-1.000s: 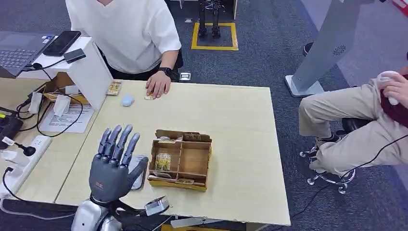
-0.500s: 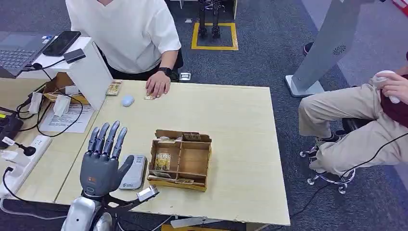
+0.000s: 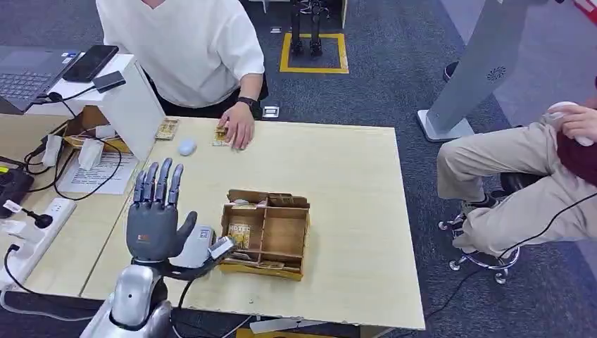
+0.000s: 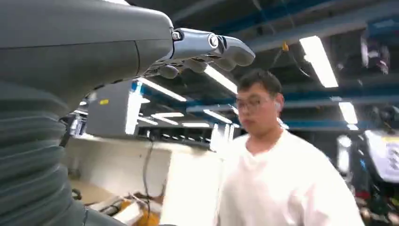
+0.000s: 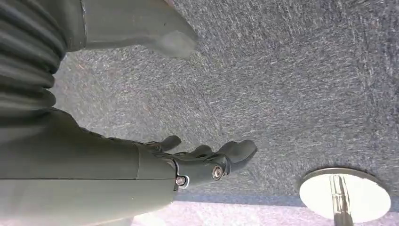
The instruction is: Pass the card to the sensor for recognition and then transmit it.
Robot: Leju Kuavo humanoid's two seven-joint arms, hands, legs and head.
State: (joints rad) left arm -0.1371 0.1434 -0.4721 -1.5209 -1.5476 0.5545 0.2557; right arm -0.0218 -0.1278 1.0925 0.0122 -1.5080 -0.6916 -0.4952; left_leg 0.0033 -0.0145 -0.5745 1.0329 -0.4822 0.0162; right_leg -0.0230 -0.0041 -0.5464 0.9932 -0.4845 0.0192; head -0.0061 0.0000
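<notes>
head view: a pale wooden table (image 3: 338, 176) carries a brown cardboard box (image 3: 264, 234) split into compartments. the left compartment holds a card (image 3: 239, 236) with a yellowish printed face, lying flat; more cards lie along the box's near edge, and the right compartment looks bare. just left of the box sits the sensor (image 3: 194, 245), a flat grey pad with rounded corners, partly behind the left hand (image 3: 155, 218). that hand is raised over the table's near left corner, back toward the camera, dark fingers straight up and apart, thumb out to the side, holding nothing. a person in a white shirt (image 3: 184, 42) stands at the far edge, one hand (image 3: 239, 127) resting on a small card (image 3: 222, 135) on the table. a small white oval thing (image 3: 186, 146) lies near it. a second person sits at the right in tan trousers (image 3: 507, 169).

left wrist view: the left hand (image 4: 141, 52) shows a grey ribbed cover and smooth dark shell, fingers extended, with nothing in them. the person in the white shirt (image 4: 282, 188) is beyond, blurred.

right wrist view: the right hand (image 5: 188, 165) hangs over speckled grey carpet (image 5: 282, 70), fingers loosely apart and empty. a round shiny metal base (image 5: 346, 195) stands on the carpet.
</notes>
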